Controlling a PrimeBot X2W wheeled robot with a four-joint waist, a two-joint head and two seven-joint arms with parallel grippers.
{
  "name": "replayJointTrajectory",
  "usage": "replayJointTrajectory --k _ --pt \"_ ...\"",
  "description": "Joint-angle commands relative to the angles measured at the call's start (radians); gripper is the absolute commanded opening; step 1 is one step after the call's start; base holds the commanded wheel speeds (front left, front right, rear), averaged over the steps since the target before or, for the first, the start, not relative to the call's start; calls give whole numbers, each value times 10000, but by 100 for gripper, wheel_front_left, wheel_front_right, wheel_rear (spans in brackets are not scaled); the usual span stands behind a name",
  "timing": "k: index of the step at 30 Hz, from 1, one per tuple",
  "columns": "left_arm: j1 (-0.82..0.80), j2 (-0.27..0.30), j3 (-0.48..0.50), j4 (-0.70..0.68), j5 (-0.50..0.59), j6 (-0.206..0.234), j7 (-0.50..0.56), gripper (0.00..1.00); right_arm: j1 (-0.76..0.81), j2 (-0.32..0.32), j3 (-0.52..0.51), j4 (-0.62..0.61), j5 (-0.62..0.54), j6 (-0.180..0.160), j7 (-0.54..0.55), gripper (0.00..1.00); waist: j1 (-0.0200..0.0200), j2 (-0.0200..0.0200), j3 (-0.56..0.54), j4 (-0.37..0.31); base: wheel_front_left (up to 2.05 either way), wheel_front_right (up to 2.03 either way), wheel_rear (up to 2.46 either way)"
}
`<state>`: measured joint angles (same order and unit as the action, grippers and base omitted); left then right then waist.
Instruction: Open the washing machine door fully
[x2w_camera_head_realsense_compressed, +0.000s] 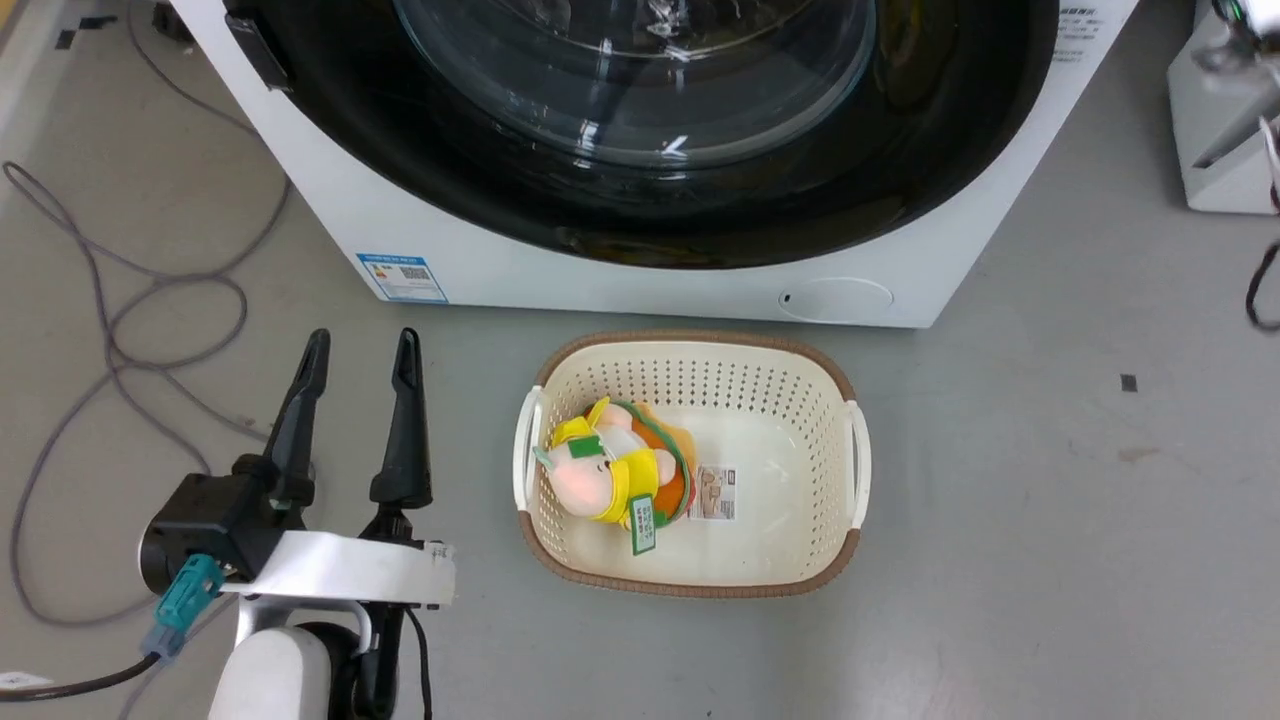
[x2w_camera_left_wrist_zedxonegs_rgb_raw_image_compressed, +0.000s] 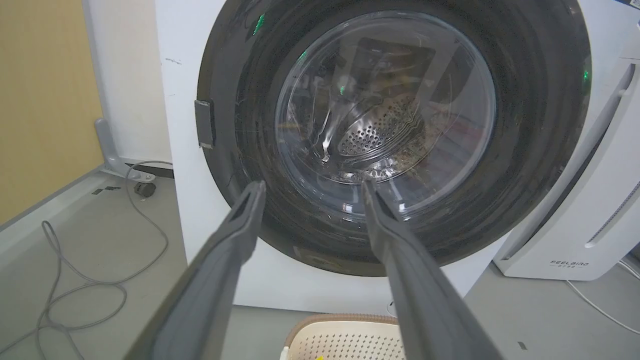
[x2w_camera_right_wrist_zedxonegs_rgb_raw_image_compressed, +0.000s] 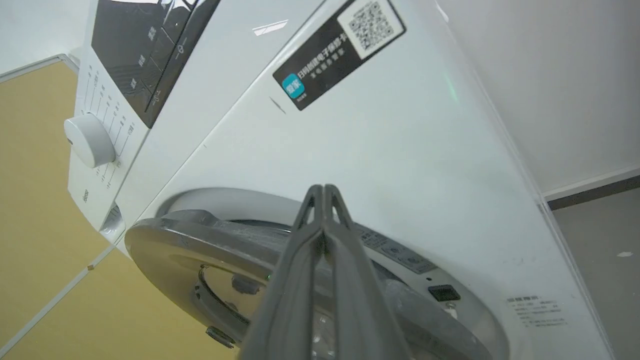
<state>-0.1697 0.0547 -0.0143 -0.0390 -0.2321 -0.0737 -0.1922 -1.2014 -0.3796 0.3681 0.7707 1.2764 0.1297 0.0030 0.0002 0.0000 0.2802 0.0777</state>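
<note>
Top of washing machine door (x2w_camera_head_realsense_compressed: 640, 215) out-of-frame.

"FEELBIRD" on the white appliance (x2w_camera_left_wrist_zedxonegs_rgb_raw_image_compressed: 575, 235)

The grey floor (x2w_camera_head_realsense_compressed: 1050, 500) carries the washing machine (x2w_camera_head_realsense_compressed: 600, 275) at the far side, with a cream basket (x2w_camera_head_realsense_compressed: 700, 385) just before it. Grey cables (x2w_camera_head_realsense_compressed: 244, 305) loop at the left, a white appliance (x2w_camera_head_realsense_compressed: 1215, 150) stands far right, and a dark tape mark (x2w_camera_head_realsense_compressed: 1128, 382) lies nearby.
</note>
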Motion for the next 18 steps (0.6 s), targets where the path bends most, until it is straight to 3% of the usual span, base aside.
replayJointTrajectory --k 1,9,18 --pt "-202 8 37 -24 -48 -51 -91 100 -416 -32 176 246 255 8 99 0 -1 0 63 -17 0 0 0" --pt "-502 -5 51 -70 -202 -143 -238 100 -2212 404 1820 1871 442 8 1602 0 -1 0 498 1 0 0 0" --pt "-775 -20 17 -98 -434 -248 -405 100 -3756 594 2986 3079 1087 9 2770 0 -2 0 950 138 0 0 0"
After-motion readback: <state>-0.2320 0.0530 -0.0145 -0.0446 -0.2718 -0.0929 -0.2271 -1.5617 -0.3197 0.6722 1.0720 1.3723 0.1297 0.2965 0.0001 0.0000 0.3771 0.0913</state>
